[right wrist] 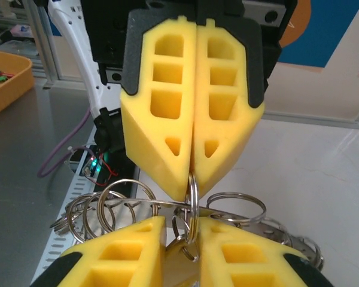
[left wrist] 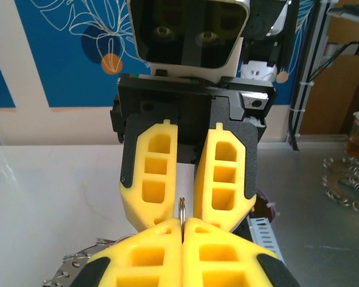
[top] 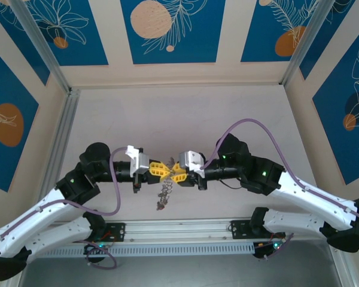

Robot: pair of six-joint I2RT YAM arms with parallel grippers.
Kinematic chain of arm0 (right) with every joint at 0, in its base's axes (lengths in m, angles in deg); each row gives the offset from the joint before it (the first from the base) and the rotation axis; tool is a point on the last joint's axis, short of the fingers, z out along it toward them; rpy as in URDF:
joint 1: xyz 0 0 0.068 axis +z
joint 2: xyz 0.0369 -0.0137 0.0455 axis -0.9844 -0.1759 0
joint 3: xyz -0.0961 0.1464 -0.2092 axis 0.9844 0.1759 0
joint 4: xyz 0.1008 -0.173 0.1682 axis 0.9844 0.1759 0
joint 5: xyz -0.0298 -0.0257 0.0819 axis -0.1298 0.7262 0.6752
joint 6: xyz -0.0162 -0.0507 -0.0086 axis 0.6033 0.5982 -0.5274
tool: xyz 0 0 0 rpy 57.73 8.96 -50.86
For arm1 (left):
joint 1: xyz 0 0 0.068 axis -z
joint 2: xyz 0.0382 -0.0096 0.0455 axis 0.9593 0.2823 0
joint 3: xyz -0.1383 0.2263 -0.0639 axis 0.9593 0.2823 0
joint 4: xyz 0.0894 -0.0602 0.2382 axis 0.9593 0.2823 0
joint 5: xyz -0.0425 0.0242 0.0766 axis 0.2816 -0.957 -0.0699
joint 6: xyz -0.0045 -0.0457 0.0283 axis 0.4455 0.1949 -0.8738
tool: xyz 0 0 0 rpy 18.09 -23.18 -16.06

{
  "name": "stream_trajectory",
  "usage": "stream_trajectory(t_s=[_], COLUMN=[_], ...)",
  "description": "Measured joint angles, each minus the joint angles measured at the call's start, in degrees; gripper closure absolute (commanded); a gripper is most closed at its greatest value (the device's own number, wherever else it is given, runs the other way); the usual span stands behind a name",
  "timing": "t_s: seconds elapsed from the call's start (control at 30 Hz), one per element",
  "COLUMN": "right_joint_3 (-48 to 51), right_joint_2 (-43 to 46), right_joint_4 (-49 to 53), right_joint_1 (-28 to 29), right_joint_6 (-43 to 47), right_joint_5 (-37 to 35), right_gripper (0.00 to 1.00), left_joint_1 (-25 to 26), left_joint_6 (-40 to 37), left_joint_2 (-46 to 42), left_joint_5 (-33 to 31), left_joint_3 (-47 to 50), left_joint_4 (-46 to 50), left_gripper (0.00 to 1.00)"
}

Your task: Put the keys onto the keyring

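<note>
My left gripper [left wrist: 183, 224] pinched 1 stiff, slippery loop [right wrist: 192, 188] of the light keyring [top: 163, 197] by its edge; my right gripper [right wrist: 182, 224] stood narrow, hold unclear.

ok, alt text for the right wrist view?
The left gripper, shut, pinches a silvery split ring edge-on, with more of the keyring and its rings fanned out beneath. At the bottom edge the right gripper, fingers slightly apart, flanks a smaller ring.

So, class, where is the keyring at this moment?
In the top view, the keyring lies centre, just nearward of where the left claw and right claw meet tip to tip, short of the front rail.
</note>
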Motion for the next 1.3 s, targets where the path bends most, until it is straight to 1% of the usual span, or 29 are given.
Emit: stream_trajectory(t_s=[0.1, 0.33, 0.63, 0.73, 0.8, 0.87, 0.93, 1.1, 1.3], right_joint_3=[1.14, 2.47, 3.37, 3.45, 3.48, 3.48, 3.67, 4.28, 4.44], right_joint_2=[1.60, 3.30, 3.34, 3.34, 3.34, 3.41, 3.87, 4.85, 4.83], right_joint_4=[-1.64, -5.11, -7.58, -8.17, -8.31, -8.52, -8.83, -8.72, -7.50], right_joint_1=[-0.68, -1.88, -2.14, -2.36, -2.40, -2.40, -2.43, -2.54, -3.10], right_joint_6=[-0.50, -1.95, -3.02, -3.43, -3.78, -3.96, -4.15, -4.09, -4.50], right_joint_5=[1.11, 3.26, 4.79, 5.22, 5.31, 5.51, 5.62, 5.18, 4.98], right_gripper=[0.85, 0.87, 0.89, 0.80, 0.80, 0.88, 0.93, 0.95, 1.00], left_joint_1=[-0.59, -1.38, -1.60, -1.68, -1.70, -1.75, -1.86, -1.90, -1.97], left_joint_6=[2.62, 8.94, 14.32, 15.37, 16.04, 16.50, 16.87, 17.05, 14.08], left_joint_2=[-0.17, -0.15, 1.07, 1.31, 1.31, 1.31, 1.33, 2.16, 2.23], left_joint_5=[1.68, 4.72, 6.32, 6.54, 6.58, 6.75, 7.06, 7.58, 7.52], left_joint_3=[1.66, 5.68, 8.79, 9.09, 9.25, 9.42, 9.64, 9.68, 8.83], left_joint_4=[-4.39, -15.67, -25.22, -27.06, -28.24, -29.11, -29.49, -29.81, -25.64], left_gripper=[1.00, 1.00, 1.00, 1.00, 1.00, 1.00, 1.00, 1.00, 1.00])
